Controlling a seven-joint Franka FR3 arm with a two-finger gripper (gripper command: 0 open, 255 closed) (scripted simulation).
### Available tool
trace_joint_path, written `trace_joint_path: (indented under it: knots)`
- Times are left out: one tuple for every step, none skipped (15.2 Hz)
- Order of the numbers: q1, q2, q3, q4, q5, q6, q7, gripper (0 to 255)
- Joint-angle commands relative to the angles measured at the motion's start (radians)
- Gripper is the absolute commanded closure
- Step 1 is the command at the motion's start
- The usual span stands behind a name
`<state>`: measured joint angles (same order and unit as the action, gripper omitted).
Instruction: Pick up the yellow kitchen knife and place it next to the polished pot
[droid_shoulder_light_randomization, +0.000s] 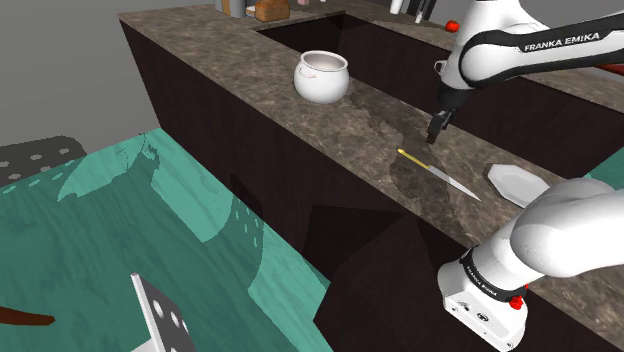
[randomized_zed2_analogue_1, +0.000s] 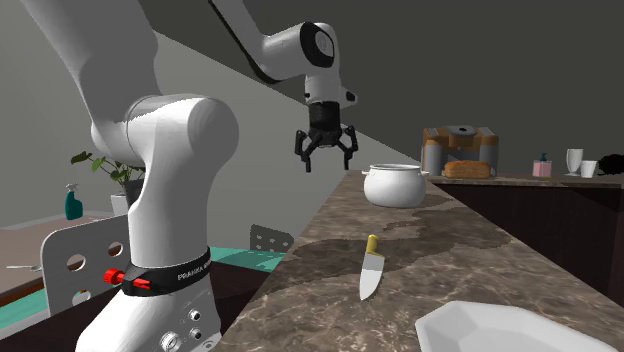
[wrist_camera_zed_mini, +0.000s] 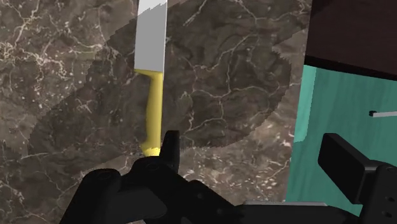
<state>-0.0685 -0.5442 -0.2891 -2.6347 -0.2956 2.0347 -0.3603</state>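
Shoulder view looks down over the counter (droid_shoulder_light_randomization: 385, 112); second exterior view sits low along it. Wrist view, close above, shares the knife (wrist_camera_zed_mini: 155, 79).

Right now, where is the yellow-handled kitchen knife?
The knife lies flat on the brown marbled counter, between the white pot and white plate in the shoulder view, beneath the open gripper.

White arm (droid_shoulder_light_randomization: 572, 228) with dark joints, FRANKA EMIKA lettering (droid_shoulder_light_randomization: 562, 42), black pincer (randomized_zed2_analogue_1: 325, 158)
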Motion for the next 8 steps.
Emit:
trace_joint_path:
  knots:
    - [-0.009,0.061,-0.036,-0.006,-0.022,0.065,-0.039,0]
    - [-0.012,0.094,-0.053,-0.008,-0.03,0.098,-0.057,0]
    - [-0.015,0.129,-0.07,-0.008,-0.038,0.131,-0.075,0]
    - [-0.017,0.165,-0.087,-0.007,-0.044,0.165,-0.093,0]
    - [-0.019,0.203,-0.103,-0.004,-0.048,0.198,-0.112,0]
    - [-0.021,0.242,-0.119,0.0,-0.051,0.232,-0.131,0]
    - [-0.022,0.282,-0.135,0.006,-0.051,0.265,-0.152,0]
    - [-0.023,0.324,-0.15,0.013,-0.049,0.298,-0.173,0]
